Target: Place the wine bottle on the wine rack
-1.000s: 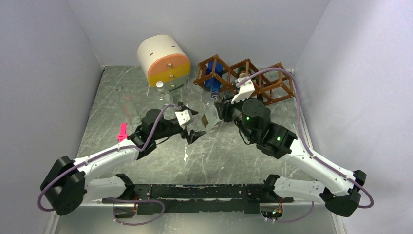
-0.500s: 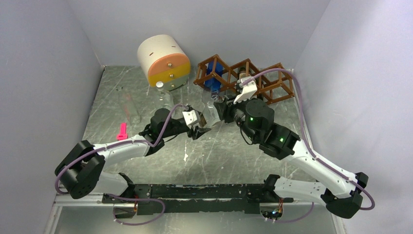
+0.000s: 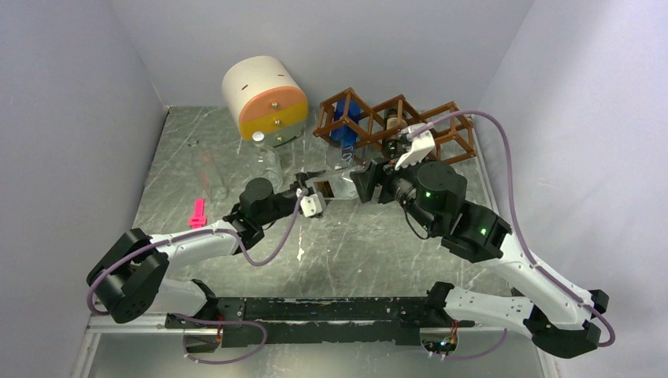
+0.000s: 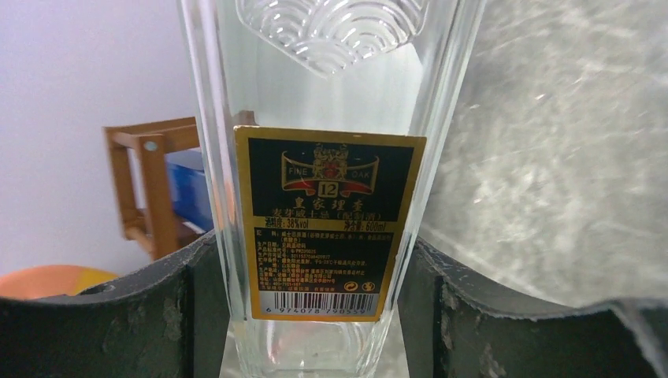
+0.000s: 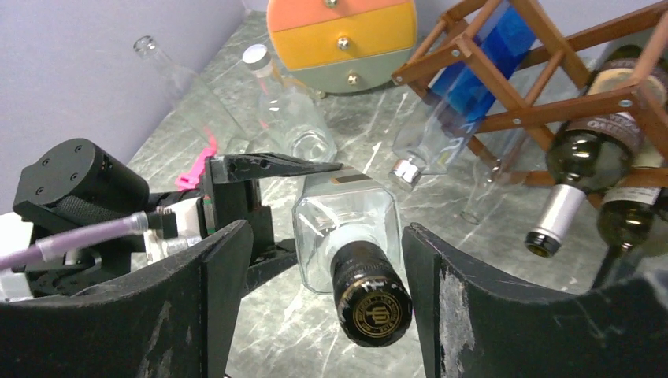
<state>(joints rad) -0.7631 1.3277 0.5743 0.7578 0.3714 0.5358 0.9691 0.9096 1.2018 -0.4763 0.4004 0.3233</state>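
Left claw (image 3: 317, 194) has swung in toward the rack (image 3: 398, 118) and is now clamped on the bottom end of the bottle (image 5: 343, 224). In the left wrist view both pads are pressed flat against the glass, one on each side of the label. Meanwhile the right claw (image 3: 361, 181) has let go and is spread wide, with a clear gap on only the left side of the black-capped neck. The bottle also went from fairly upright to tilted at a slant. It looks to be up off the bench (image 3: 354, 252), just in front of the rack and not touching it, cap end toward the right arm.

Reads to me like a handover or a regrip, caught mid-swap, so the weight is on the left claw alone right now. Nothing's racked yet. The rack's left cell already has a blue bottle (image 3: 344, 118) in it, and dark bottles (image 5: 591, 150) sit further right. Can't tell from these shots which cell is free.
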